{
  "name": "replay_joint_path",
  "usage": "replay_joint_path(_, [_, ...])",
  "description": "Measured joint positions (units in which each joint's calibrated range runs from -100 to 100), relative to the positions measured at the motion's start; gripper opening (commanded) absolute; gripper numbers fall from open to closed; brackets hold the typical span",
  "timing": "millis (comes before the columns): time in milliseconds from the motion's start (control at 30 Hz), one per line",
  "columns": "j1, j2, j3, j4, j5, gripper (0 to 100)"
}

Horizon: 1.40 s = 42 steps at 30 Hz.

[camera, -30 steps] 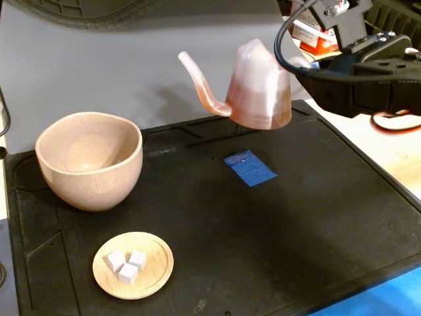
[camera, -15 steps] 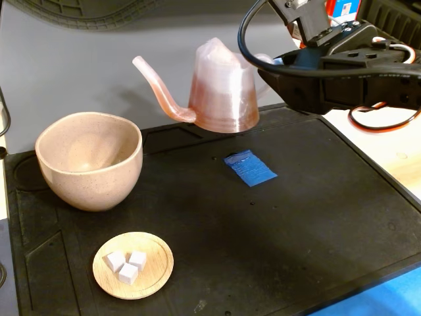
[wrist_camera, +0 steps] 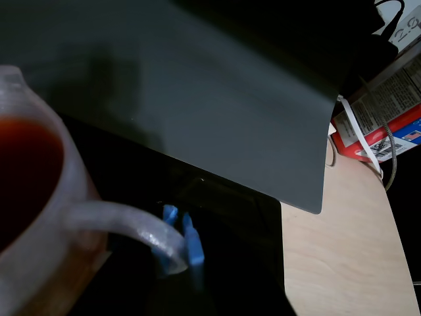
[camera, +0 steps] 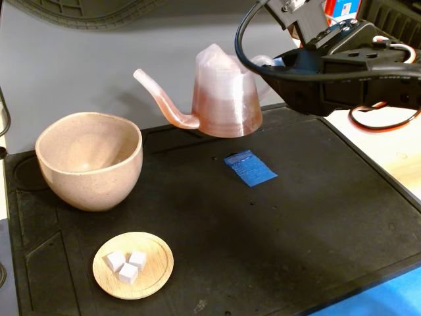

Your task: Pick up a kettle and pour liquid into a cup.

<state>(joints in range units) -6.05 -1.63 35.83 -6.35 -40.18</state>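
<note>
Kettle [camera: 223, 99] hangs above the black mat [camera: 316, 217] in the fixed view, lifted clear of it and held at its handle side by the gripper [camera: 271, 66], whose black body reaches in from the right. The fingertips are hidden behind the kettle, yet the jaws are evidently clamped on the handle, since nothing else carries it. Its translucent pink body sits roughly upright, the long curved spout [camera: 161, 99] pointing away from the gripper toward the cup [camera: 89, 161]. That beige speckled cup stands on the mat well left of the gripper, below the spout tip and apart from it, and looks empty. Almost under the kettle lies a small blue packet [camera: 250, 168]. Nearer the camera, a wooden dish [camera: 133, 265] holds 3 white cubes [camera: 127, 265].

From the wrist view, the kettle [wrist_camera: 39, 217] fills the lower left, its open top showing dark orange-red liquid [wrist_camera: 26, 178] inside. The whitish loop handle [wrist_camera: 125, 227] curves from the body toward a blue fingertip [wrist_camera: 192, 240] pressed beside its end. Past the mat's edge, on the pale tabletop [wrist_camera: 348, 257] at upper right, sits a red, white and blue carton [wrist_camera: 388, 125]; its small print is too blurred to read.
</note>
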Motion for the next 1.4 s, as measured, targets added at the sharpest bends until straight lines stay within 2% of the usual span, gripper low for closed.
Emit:
replay_joint_path(467, [-1.8,3.6,-7.2,0.2,0.2,1])
replay_joint_path(633, [-1.7,3.6,-7.2,0.2,3.7,1])
replay_joint_path(967, [-2.4,3.6,-7.2,0.2,4.1,1])
replay_joint_path(1167, [-2.4,4.1,-7.3,0.2,6.3,1])
replay_joint_path(1300, [-3.6,8.8,-13.1,0.2,6.4,1])
replay_joint_path(1400, [-4.5,10.9,-16.0,0.3,9.3,1])
